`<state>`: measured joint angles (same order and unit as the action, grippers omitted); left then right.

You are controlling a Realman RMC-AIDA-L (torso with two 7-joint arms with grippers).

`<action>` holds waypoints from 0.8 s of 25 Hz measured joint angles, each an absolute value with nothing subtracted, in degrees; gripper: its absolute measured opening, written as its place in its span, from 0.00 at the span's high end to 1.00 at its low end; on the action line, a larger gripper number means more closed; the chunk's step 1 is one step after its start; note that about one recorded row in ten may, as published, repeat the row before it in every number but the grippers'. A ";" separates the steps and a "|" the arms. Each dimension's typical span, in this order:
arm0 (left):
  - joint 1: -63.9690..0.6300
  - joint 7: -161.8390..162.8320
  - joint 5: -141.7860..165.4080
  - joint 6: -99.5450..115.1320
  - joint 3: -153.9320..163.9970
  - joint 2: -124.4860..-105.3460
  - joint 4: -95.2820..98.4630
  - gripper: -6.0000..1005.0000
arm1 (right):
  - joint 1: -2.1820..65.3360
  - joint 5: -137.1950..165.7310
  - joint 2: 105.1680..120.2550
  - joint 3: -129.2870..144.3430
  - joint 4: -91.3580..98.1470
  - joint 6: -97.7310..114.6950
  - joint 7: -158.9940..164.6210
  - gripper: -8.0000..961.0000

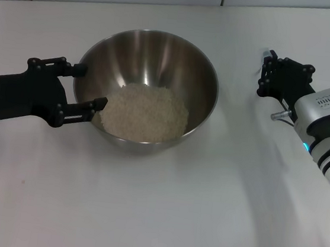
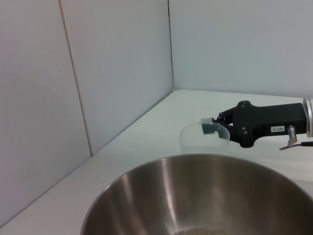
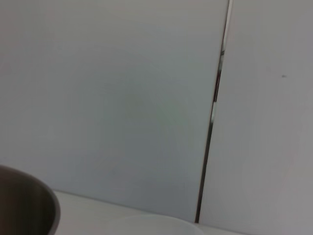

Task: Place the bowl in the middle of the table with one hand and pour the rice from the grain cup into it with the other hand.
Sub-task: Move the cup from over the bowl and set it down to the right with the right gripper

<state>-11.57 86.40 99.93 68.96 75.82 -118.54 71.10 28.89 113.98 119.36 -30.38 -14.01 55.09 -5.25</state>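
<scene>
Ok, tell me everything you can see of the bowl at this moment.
The bowl is a wide, round, shiny steel one with a thin rim, upright on the white table. A loose heap of pale rice fills its bottom. The left gripper is at its near-left rim, both open fingertips over it. The right gripper holds the empty grain cup just beyond it.

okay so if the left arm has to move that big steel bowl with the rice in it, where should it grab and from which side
Probably the thin rim of the shiny round stainless-steel mixing bowl, on the robot's left side. The left gripper is already there, both open fingertips over the rim. The sloped, wide wall offers no other hold.
</scene>
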 joint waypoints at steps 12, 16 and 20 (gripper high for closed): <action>-12.10 86.60 99.93 68.90 75.85 -118.57 70.94 0.27 | 26.28 117.61 119.62 -30.07 -14.20 53.22 -5.12 0.82; -12.15 86.89 99.93 68.92 75.85 -118.56 70.73 0.27 | 22.46 117.64 119.41 -30.18 -16.09 55.43 -5.00 0.69; -12.20 86.91 99.93 68.95 75.84 -118.56 70.05 0.27 | 16.45 117.57 119.31 -30.53 -17.75 62.74 -4.62 0.62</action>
<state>-12.20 86.91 99.93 68.95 75.84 -118.56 70.05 16.45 117.57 119.31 -30.53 -17.75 62.74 -4.62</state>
